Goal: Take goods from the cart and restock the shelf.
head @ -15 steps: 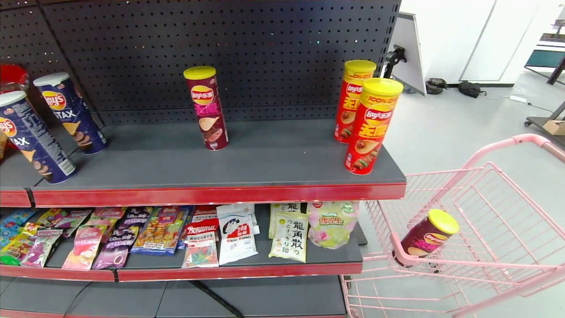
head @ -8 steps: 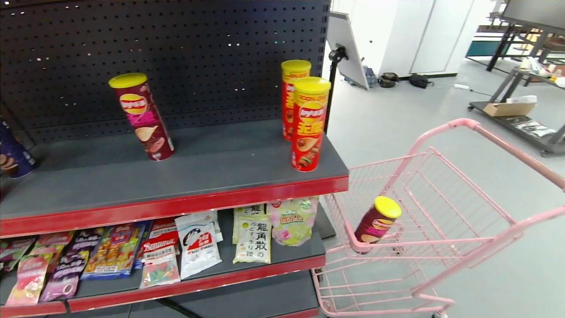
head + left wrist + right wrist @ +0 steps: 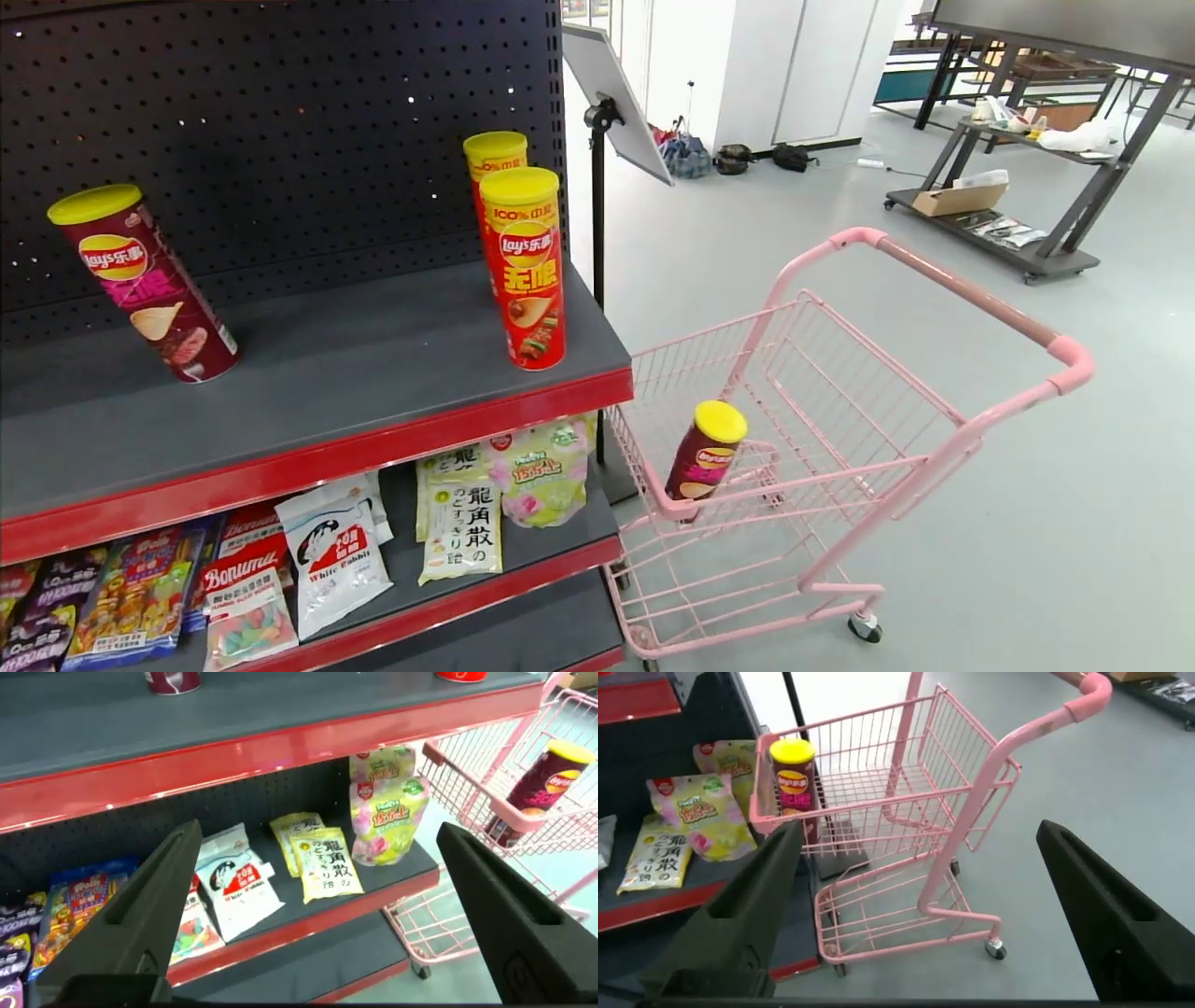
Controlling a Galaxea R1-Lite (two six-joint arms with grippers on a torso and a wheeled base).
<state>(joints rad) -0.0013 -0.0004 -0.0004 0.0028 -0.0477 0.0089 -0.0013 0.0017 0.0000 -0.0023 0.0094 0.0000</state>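
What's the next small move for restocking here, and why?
Probably lower the right claw toward the maroon can standing in the pink cart: it and the left claw are open and empty, that can is the cart's only item, and the top shelf has room beside the matching can.

Bright, even indoor light from overhead; soft glare on the red shelf edge (image 3: 308, 464) and glossy snack bags (image 3: 457, 532); shade under the upper shelf (image 3: 373, 373); straight lines bowed toward head-view edges.

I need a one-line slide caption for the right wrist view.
Open right tool facing a pink cart holding one maroon chip can, beside the snack shelf.
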